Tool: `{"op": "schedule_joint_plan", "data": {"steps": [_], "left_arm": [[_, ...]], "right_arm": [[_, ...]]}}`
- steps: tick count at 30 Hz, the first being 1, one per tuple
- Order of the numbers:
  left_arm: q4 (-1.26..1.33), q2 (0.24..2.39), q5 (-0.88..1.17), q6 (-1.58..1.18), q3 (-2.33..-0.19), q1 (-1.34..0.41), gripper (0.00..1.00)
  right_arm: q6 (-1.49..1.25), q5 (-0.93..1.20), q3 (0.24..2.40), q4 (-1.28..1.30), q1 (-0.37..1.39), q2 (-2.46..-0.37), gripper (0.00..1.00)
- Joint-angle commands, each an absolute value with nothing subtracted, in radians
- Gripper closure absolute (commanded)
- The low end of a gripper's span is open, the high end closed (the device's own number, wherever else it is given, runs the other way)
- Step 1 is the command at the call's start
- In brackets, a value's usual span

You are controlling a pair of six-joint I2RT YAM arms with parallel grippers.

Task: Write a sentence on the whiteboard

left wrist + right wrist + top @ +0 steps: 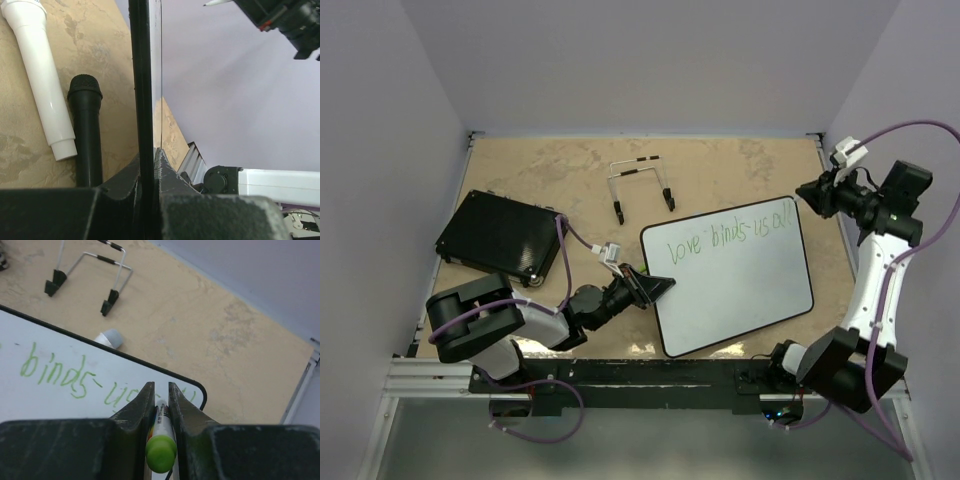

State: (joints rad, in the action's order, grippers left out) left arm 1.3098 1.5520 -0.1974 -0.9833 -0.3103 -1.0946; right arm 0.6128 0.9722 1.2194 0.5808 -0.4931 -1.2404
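The whiteboard lies at an angle right of the table's middle. The sentence, green handwriting along its far edge, reads "love binds us all" in one line. My left gripper is shut on the board's left edge. The left wrist view shows the black frame edge-on between the closed jaws. My right gripper hovers over the board's far right corner, shut on a green-capped marker. In the right wrist view the words "binds us" lie just beyond that gripper.
A black textured pad lies at the left. A wire stand stands behind the board. A white microphone and a black one lie beside the board's edge. A grey cylinder end pokes out at the board's far edge.
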Motion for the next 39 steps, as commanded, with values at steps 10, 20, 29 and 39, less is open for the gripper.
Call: {"op": "schedule_joint_plan", "data": {"steps": [10, 20, 29, 39], "left_arm": [[1.471, 1.600, -0.230, -0.945, -0.357, -1.081, 1.00], [1.342, 1.594, -0.319, -0.969, -0.439, -1.068, 1.00], [1.256, 1.643, -0.356, -1.012, -0.521, -1.057, 1.00], [1.181, 1.672, -0.452, -1.068, -0.580, -1.055, 1.00]], "right_arm": [[1.209, 1.209, 1.284, 1.256, -0.305, -1.239, 1.00], [1.170, 1.183, 1.260, 1.197, -0.175, -1.193, 1.00], [1.002, 1.152, 1.161, 0.967, -0.037, -1.124, 1.00], [0.865, 1.111, 1.077, 0.766, 0.054, -1.108, 1.00]]}}
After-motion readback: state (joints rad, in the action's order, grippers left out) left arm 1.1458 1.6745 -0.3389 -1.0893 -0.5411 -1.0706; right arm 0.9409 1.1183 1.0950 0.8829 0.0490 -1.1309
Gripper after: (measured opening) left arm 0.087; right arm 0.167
